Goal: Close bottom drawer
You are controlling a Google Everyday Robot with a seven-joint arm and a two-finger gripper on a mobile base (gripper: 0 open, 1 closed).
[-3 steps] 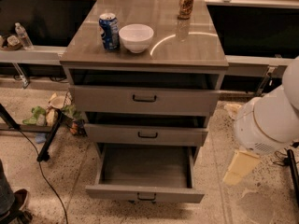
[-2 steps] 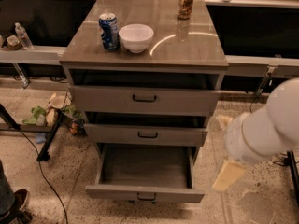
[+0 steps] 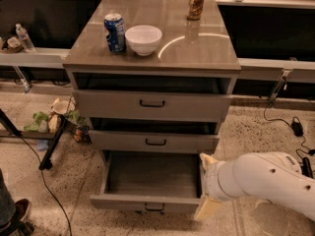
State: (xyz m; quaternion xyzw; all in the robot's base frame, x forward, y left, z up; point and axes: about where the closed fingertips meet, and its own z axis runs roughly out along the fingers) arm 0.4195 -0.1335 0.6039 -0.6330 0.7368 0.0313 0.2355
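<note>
The bottom drawer (image 3: 150,178) stands pulled wide open, lower centre.
The gripper (image 3: 205,185) sits by its right front corner, fingers (image 3: 207,209) spread apart, released.

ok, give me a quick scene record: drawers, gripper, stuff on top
bottom drawer: pulled well out, not yet closed
middle drawer: pushed in
top drawer: pushed in
gripper: low, at the bottom drawer's right front corner; contact cannot be told
cabinet top: blue can front left, white bowl right beside it, brown can at the back right
task state: closing push still to do
</note>
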